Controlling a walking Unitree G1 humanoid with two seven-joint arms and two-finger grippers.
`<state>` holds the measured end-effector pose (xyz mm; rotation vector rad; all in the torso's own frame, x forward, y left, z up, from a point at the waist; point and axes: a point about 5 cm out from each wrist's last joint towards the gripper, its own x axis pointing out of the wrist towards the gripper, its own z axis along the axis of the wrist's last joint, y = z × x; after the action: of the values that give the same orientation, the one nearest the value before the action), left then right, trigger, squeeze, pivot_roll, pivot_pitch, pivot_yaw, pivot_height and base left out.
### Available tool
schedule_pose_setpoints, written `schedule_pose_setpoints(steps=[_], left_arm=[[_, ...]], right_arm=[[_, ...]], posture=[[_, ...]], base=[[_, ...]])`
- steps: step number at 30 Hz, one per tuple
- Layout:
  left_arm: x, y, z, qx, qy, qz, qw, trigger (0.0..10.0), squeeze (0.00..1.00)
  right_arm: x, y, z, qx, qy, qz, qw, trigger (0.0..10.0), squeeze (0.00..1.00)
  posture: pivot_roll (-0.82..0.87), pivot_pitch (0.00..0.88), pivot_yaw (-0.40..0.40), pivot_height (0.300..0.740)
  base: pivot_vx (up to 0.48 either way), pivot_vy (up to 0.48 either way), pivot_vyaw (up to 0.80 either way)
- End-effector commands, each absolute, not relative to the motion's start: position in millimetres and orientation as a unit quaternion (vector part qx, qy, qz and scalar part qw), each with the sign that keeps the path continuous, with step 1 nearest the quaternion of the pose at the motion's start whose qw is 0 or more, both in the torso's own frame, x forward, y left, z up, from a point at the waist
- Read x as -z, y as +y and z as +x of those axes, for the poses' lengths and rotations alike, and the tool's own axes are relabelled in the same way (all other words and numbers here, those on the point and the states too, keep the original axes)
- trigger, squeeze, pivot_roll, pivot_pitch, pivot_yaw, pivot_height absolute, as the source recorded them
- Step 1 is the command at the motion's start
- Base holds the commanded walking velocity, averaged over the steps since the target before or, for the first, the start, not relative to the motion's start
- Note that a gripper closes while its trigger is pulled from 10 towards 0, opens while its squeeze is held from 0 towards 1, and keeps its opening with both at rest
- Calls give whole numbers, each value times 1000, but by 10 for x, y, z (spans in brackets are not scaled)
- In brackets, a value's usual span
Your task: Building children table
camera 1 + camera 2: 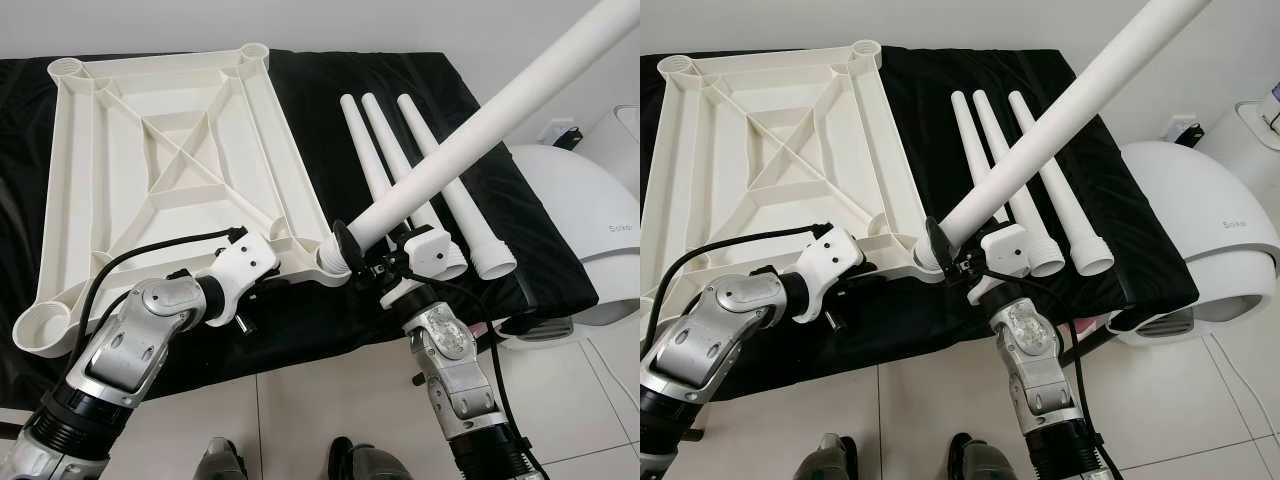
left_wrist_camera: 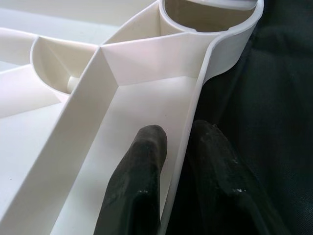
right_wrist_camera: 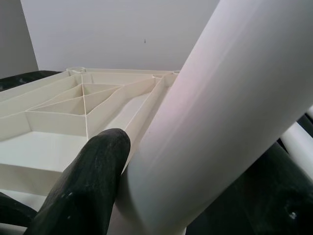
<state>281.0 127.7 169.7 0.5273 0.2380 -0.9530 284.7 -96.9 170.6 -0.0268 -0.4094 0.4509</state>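
The white plastic tabletop [image 1: 160,150] lies upside down on a black-covered table, ribs facing up. My left gripper [image 2: 178,132] is shut on its near rim, one finger inside the rim and one outside, just short of the near right corner socket [image 2: 210,14]. My right gripper [image 1: 362,262] is shut on the thick end of a long white leg [image 1: 500,110]. That end sits at the corner socket [image 1: 330,262], and the leg slants up and away to the right. It is not yet fully seated in the socket. Three more legs [image 1: 420,150] lie side by side on the cloth.
The black cloth [image 1: 330,100] covers the low table, whose front edge is just before my arms. A rounded white appliance [image 1: 570,200] stands on the tiled floor at the right. My feet [image 1: 220,460] are close to the table's front.
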Motion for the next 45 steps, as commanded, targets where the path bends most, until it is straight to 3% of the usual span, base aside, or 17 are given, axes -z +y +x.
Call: schedule_pose_setpoints(steps=[1,2,7,8,9,10,11,14,15,17,18,45], left_arm=[[-1690,1284,2799,459,117,253,843,10000,0],[-1692,1282,2800,459,117,253,844,10000,0],[-1693,1281,2806,458,116,254,844,10000,0],[-1695,1279,2806,459,115,253,844,10000,0],[-1695,1279,2806,459,115,253,844,10000,0],[-1698,1276,2805,459,115,253,844,10000,0],[-1698,1276,2807,458,115,253,844,10000,0],[-1697,1277,2810,458,114,253,844,10000,0],[-1696,1276,2810,458,114,253,845,10000,0],[-1696,1276,2810,458,114,253,845,10000,0],[-1695,1276,2811,457,114,253,845,10000,0],[-1705,1284,2823,455,113,254,846,10000,0]], right_arm=[[-1451,-1126,2873,-195,-139,-19,971,10000,0],[-1469,-1127,2876,-201,-142,-11,969,0,0],[-1531,-1138,2914,-202,-155,-5,967,353,0],[-1552,-1143,2929,-204,-159,-4,966,2471,0],[-1552,-1143,2929,-204,-159,-4,966,2471,0],[-1571,-1141,2938,-209,-163,-7,964,784,0],[-1578,-1138,2943,-214,-164,-5,963,0,0],[-1593,-1143,2955,-218,-166,-1,962,0,0],[-1603,-1149,2965,-219,-167,0,961,1961,0],[-1603,-1149,2965,-219,-167,0,961,1961,0],[-1624,-1156,2977,-222,-171,3,960,10000,0],[-1877,-1293,3090,-299,-195,42,933,10000,0]], posture=[[65,202,-62,740],[65,201,-62,740],[63,197,-64,740],[63,196,-64,740],[63,196,-64,740],[63,194,-65,740],[63,194,-65,740],[63,192,-66,740],[63,190,-66,740],[63,190,-66,740],[63,189,-67,740],[56,193,-65,740]], base=[[0,0,0],[0,0,0],[0,0,0],[0,0,0],[0,0,0],[0,0,0],[0,0,0],[0,0,0],[0,0,0],[0,0,0],[0,0,0],[0,0,0]])
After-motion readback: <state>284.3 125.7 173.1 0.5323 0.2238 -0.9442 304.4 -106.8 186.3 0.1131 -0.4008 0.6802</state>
